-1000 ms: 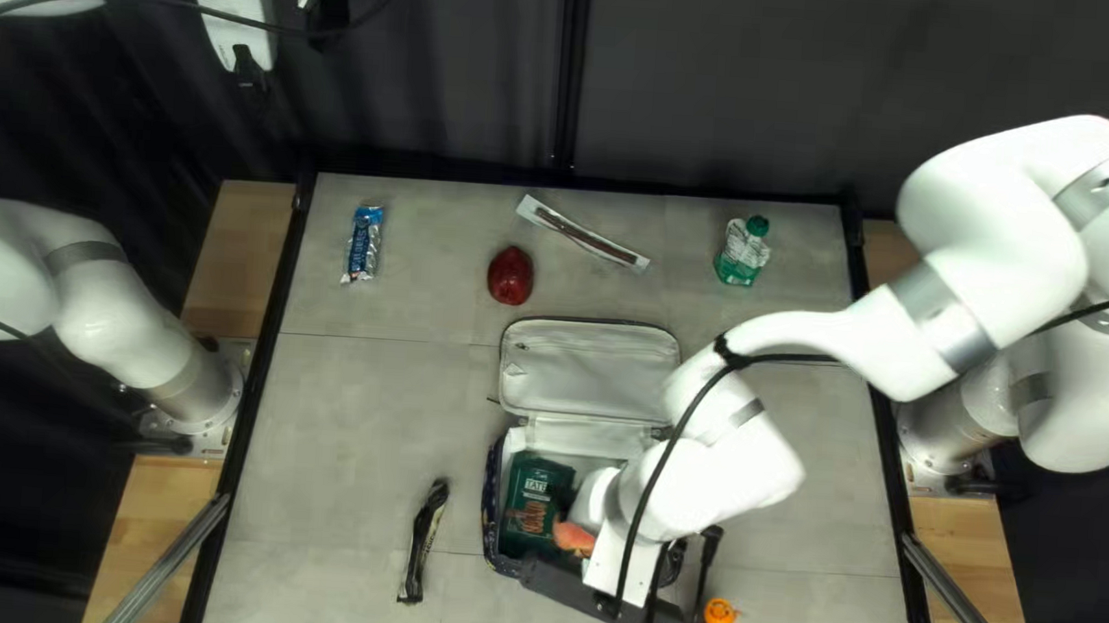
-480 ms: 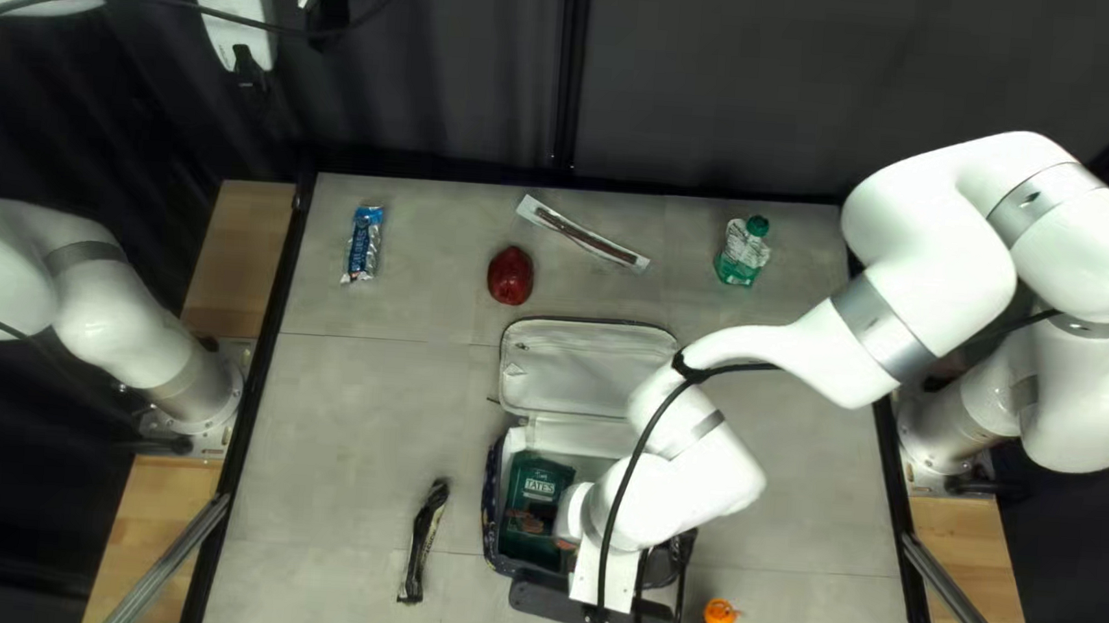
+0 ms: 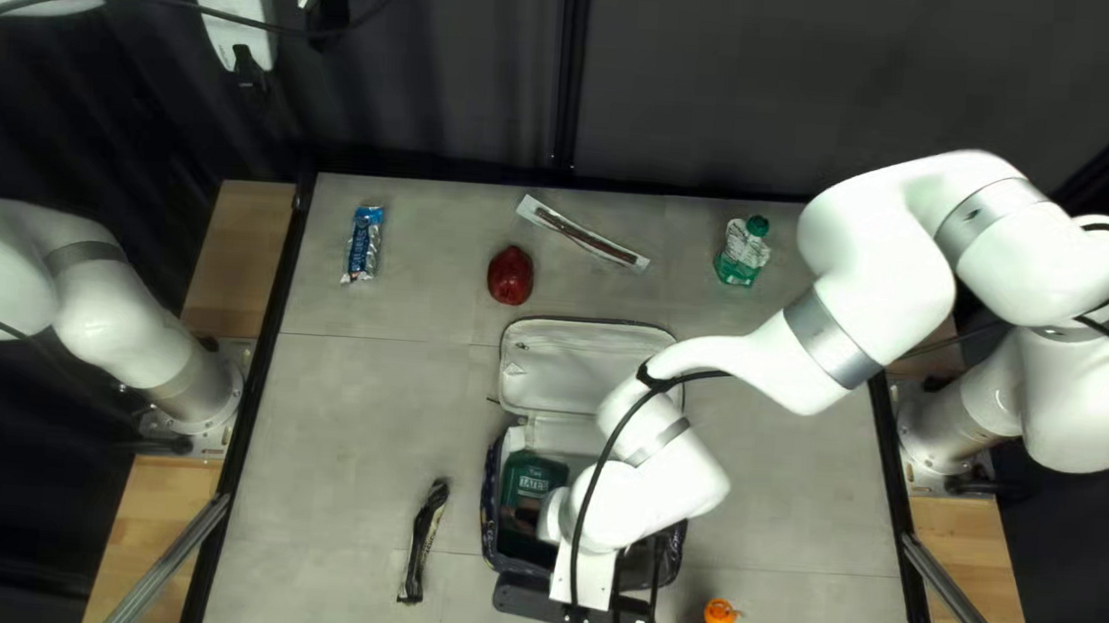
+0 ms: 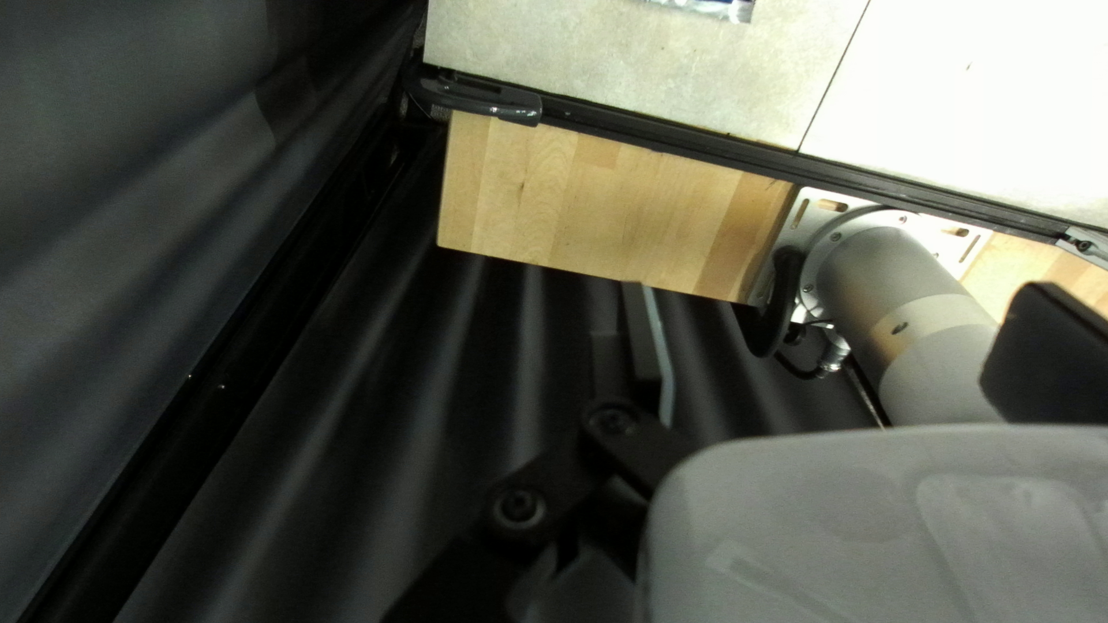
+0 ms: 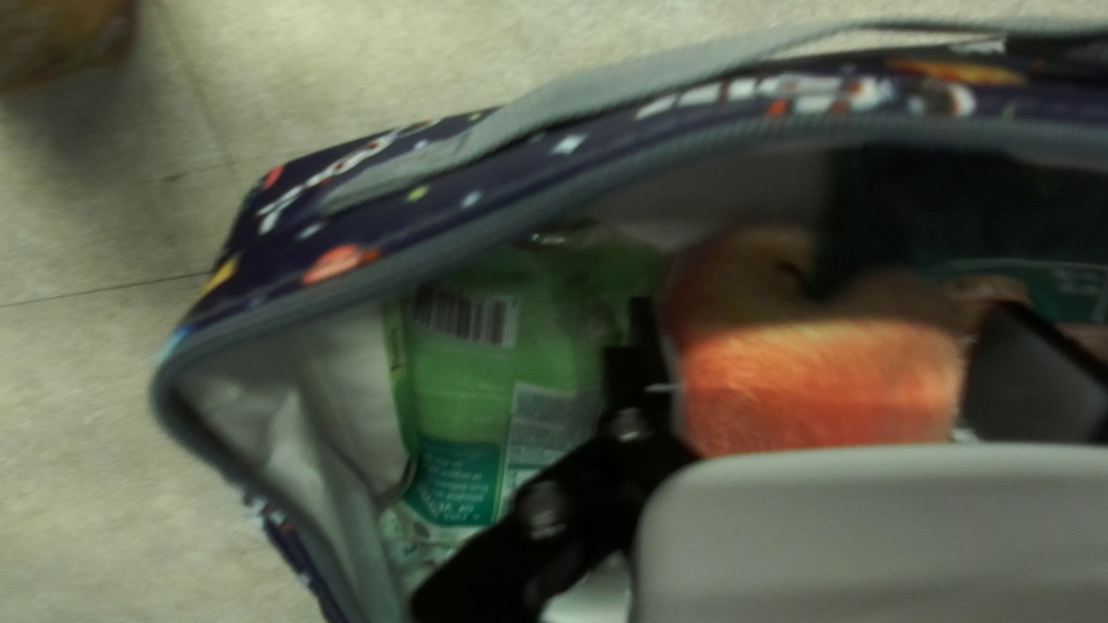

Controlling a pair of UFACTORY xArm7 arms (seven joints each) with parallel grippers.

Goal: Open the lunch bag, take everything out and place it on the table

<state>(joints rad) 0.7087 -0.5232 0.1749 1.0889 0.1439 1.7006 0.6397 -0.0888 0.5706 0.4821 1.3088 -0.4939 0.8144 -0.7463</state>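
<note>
operator: what lies nearest?
spotter: at the near edge of the table [image 3: 362, 415] you have an orange-capped pouch [image 3: 715, 617] just right of the lunch bag [image 3: 490, 531]. a black wrapper [image 3: 421, 541] lies left of the bag, apart from it.

operator: and the bag itself?
spotter: it sits in the near half of the table, open, with its lid [image 3: 585, 367] thrown back flat toward the far side. your right gripper [image 5: 827, 346] is down inside it, and the wrist covers most of the opening from above. its fingers stand wide, with a fuzzy orange thing [image 5: 814, 407] filling the gap between them. whether the pads press on it i cannot tell. beside one finger a green pouch [image 5: 485, 372] stands against the bag's pale lining. from above, a dark green packet [image 3: 531, 481] shows at the left side of the bag.

operator: farther out?
spotter: just beyond the lid lies a red round thing [image 3: 510, 275]. along the far edge you have a blue wrapper [image 3: 364, 243] at the left, a long stick in clear wrap [image 3: 584, 234] in the middle and a green-capped pouch [image 3: 742, 251] at the right, all well apart.

operator: and the other arm?
spotter: your left gripper [image 3: 245, 63] hangs high beyond the far left corner, fingers wide, holding nothing.
</note>
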